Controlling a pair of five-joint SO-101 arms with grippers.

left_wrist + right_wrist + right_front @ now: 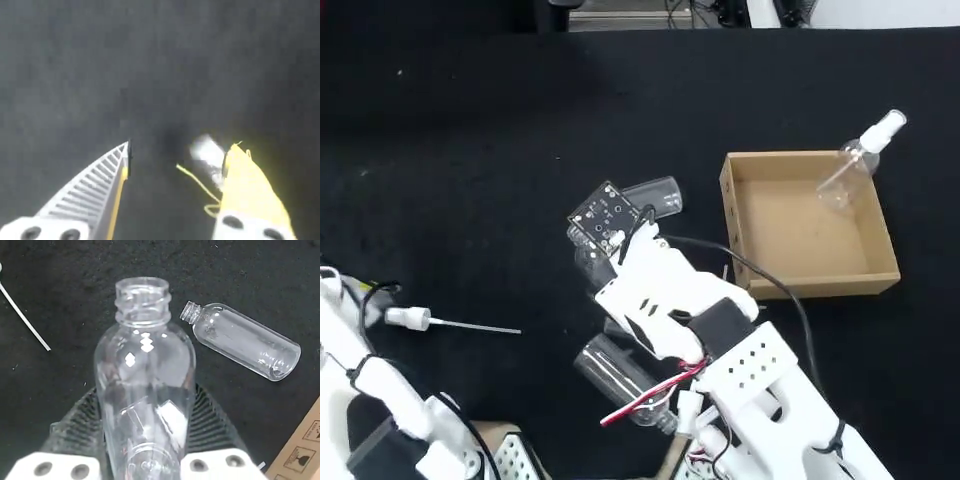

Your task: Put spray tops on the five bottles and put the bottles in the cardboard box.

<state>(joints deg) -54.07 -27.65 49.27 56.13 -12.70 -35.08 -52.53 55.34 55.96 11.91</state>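
My right gripper (147, 407) is shut on a clear, uncapped bottle (145, 375), its open neck pointing away from the wrist. In the high view this arm is at mid-table with the held bottle (588, 262). A second uncapped bottle (245, 340) (655, 195) lies on its side just beyond. A third bottle (620, 372) lies under the arm. A spray top (408, 318) with a long thin tube lies at the left. My left gripper (177, 160) is open low over the black table, a blurred white thing (205, 149) by its yellow finger. One capped bottle (855, 165) leans in the cardboard box (735, 215).
The cardboard box stands open at the right, with its corner (300, 455) close to the right wrist. The spray top's tube (22, 315) runs across the mat. Black mat (470, 150) covers the table.
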